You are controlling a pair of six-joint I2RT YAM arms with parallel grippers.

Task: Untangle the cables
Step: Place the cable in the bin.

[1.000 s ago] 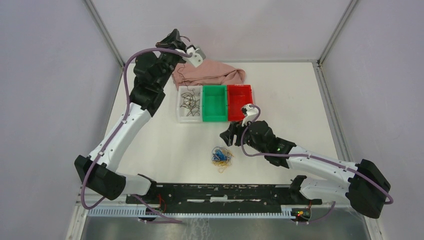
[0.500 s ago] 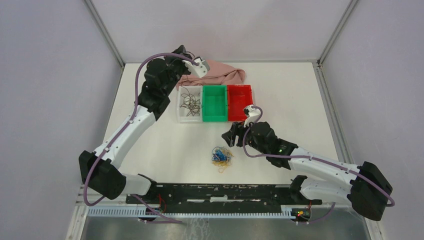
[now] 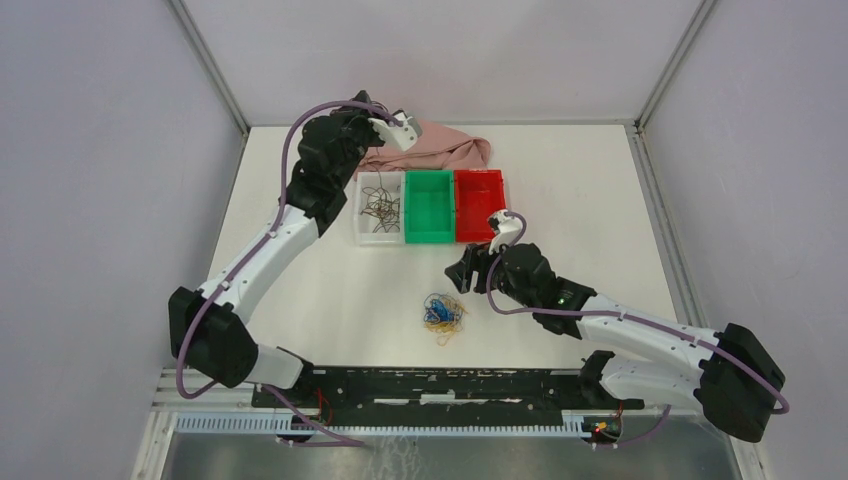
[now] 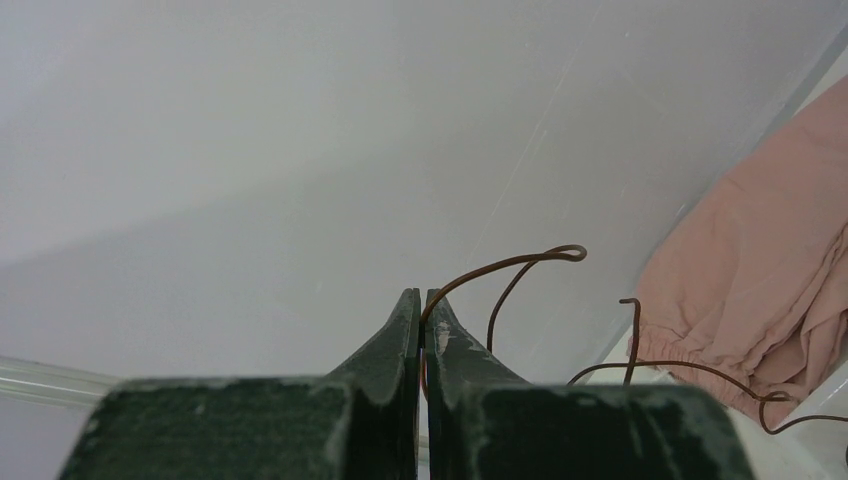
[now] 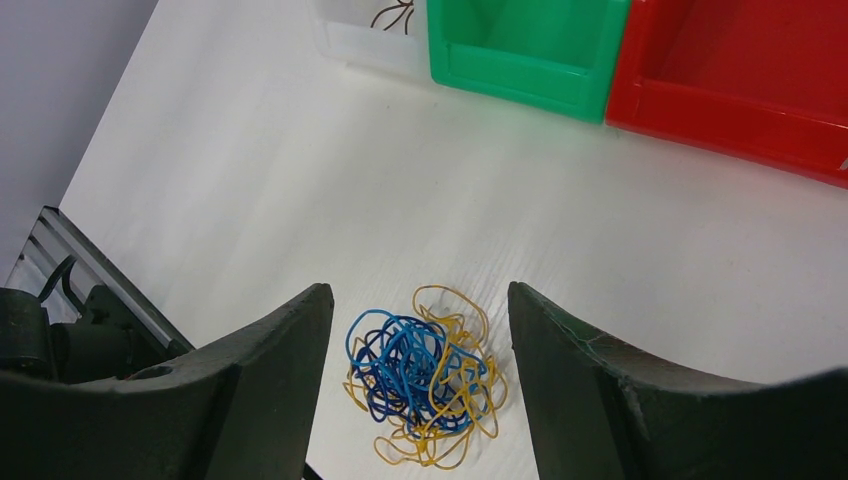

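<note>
Just below right end effector (image 5: 418, 292), cables (image 5: 420, 385).

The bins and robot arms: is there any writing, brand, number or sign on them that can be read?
None can be read: the clear bin, green bin, red bin, left arm and right arm show no words, labels or numbers in any view.

A robotics lab test cell — a white table (image 3: 330, 290) boxed in by plain grey panels (image 3: 100, 200) on aluminium posts (image 3: 210, 68). The left arm (image 3: 255, 265) and right arm (image 3: 640, 335) are bolted to a black rail (image 3: 450, 385) at the near edge — far of them, clear (image 3: 362, 228), green (image 3: 429, 207) and red (image 3: 479, 205) sorting bins.
</note>
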